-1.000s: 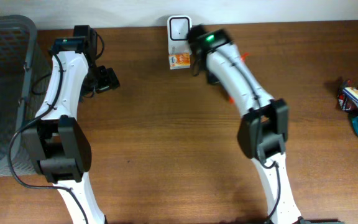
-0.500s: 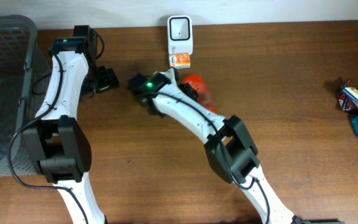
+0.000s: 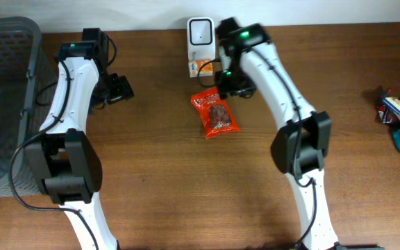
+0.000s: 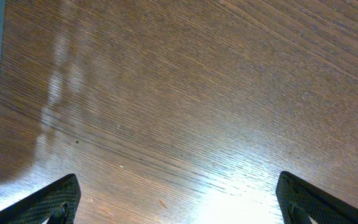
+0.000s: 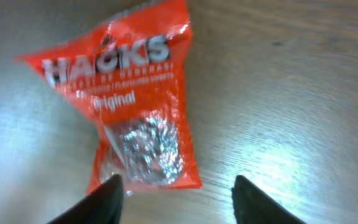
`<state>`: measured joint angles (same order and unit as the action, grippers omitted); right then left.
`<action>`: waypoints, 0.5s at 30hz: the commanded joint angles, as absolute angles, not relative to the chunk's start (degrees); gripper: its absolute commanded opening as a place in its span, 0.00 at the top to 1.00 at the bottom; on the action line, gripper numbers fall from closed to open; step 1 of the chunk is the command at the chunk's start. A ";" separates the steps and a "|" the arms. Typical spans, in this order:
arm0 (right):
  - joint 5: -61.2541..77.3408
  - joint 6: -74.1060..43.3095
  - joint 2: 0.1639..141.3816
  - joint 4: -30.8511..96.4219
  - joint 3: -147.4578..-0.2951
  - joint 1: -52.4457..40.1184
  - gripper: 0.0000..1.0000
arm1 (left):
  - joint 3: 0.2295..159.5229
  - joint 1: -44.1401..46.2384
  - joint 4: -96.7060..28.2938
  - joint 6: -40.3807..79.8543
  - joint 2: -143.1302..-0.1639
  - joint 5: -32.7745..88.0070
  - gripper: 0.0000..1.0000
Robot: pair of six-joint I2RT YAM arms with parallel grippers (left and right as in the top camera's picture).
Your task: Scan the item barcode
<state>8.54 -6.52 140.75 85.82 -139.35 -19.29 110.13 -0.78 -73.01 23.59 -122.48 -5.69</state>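
Hacks packet (image 3: 214, 114) lies flat, name end pointing toward the scanner (image 3: 201, 33), right hand (image 5: 179, 186) apart above it.

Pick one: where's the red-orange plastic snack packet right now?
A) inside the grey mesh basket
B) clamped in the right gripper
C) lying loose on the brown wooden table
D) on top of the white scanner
C: the red-orange plastic snack packet lies flat on the brown wooden table near the white scanner, and the right gripper has its fingers spread above it, not clamping it.
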 commanded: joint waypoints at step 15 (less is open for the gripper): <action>15.79 -6.94 138.91 66.52 -117.56 -22.11 0.69 | 109.75 -0.82 -73.06 23.57 -122.15 -4.91 0.01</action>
